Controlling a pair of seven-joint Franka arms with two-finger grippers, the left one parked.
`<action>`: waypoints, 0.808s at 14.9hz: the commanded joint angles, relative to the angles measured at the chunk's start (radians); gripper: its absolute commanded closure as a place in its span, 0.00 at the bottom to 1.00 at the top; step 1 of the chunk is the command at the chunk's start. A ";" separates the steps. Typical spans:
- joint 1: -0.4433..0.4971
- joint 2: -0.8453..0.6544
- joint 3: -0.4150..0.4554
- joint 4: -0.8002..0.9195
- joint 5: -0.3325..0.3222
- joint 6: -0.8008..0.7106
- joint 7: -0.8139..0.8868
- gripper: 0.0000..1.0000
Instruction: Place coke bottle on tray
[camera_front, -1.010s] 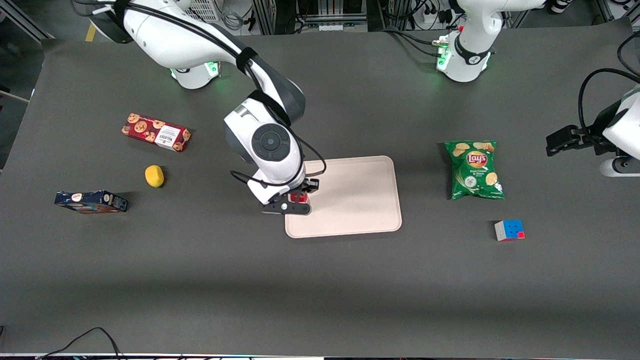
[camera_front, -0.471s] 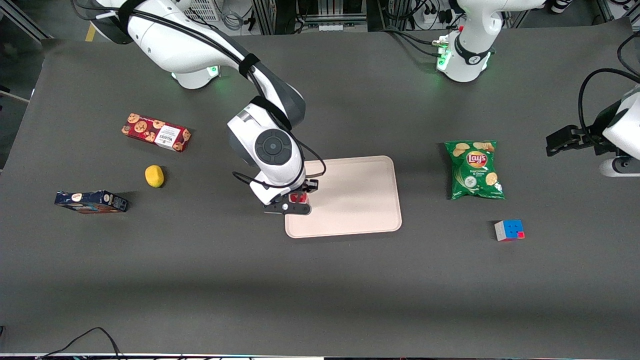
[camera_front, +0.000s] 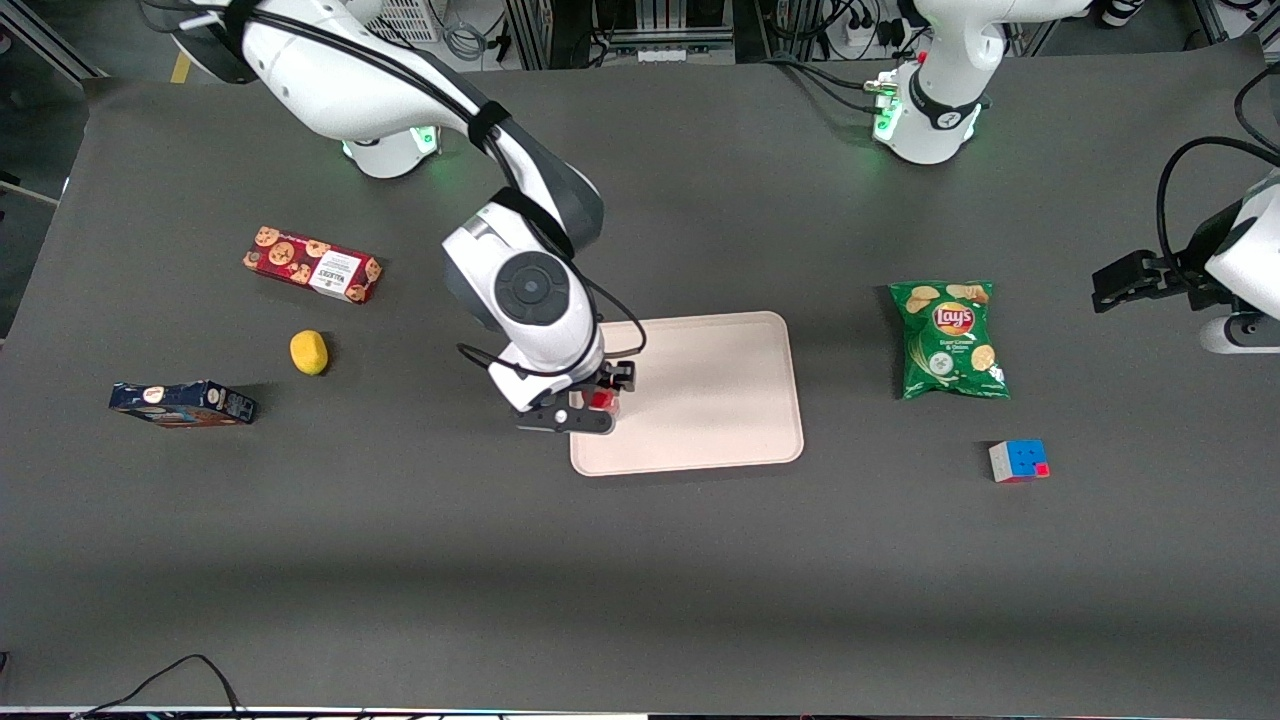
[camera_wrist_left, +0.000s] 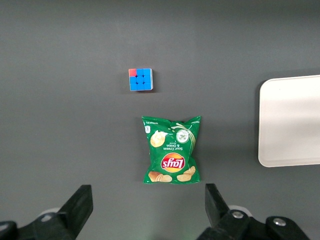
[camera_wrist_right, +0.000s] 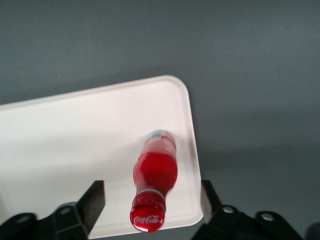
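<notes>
Now the hand (camera_wrist_right: 150, 197) hangs spread above the coke bottle (camera_wrist_right: 153, 189), which stands on the tray (camera_wrist_right: 75, 135) near its corner toward the working arm's end of the counter (camera_front: 640, 580), apparently released.

Coke bottle (camera_front: 601, 400) mostly hidden under the gripper (camera_front: 590, 402), tray (camera_wrist_left: 292, 120) partly covered by the arm, blue box's (camera_front: 182, 403) print unreadable
</notes>
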 joint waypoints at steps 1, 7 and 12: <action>-0.128 -0.239 0.018 -0.093 -0.008 -0.059 -0.125 0.00; -0.276 -0.622 -0.101 -0.402 0.181 -0.014 -0.389 0.00; -0.279 -0.818 -0.323 -0.620 0.267 -0.026 -0.676 0.00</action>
